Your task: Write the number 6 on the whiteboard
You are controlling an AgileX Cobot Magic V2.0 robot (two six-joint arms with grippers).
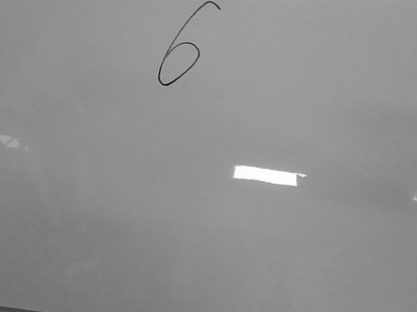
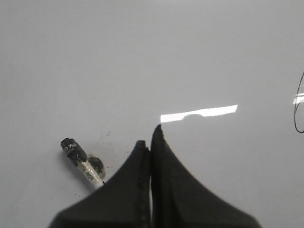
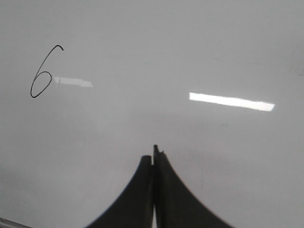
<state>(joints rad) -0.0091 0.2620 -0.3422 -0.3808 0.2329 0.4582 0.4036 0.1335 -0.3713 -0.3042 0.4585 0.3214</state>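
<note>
A finished number 6 [image 1: 182,44] stood in thin black ink on the whiteboard [image 1: 257,250] when we took stock of the job. In the front view the figure sat in the upper part of the board, left of the middle, slanted, with a narrow closed loop and a short hook at its top. The bright rectangles lower down were only lamp glare. The board's dark frame edge ran along the bottom of that view.

Neither arm showed in the front view. Through the wrist cameras we found both sets of fingers pressed together and holding nothing: the left gripper [image 2: 151,142] closed over bare board, the right gripper [image 3: 153,156] likewise. From the right wrist the figure lay well apart from the fingertips; from the left wrist only a sliver of its stroke showed at the picture's edge.

A marker [image 2: 81,161], dark-capped with a pale barrel, lay flat on the board just beside the left fingers, partly hidden by them, and we could not tell whether it touched them.

We judged the writing done, the digit legible and complete, and nothing of the task left that the pictures could show.
</note>
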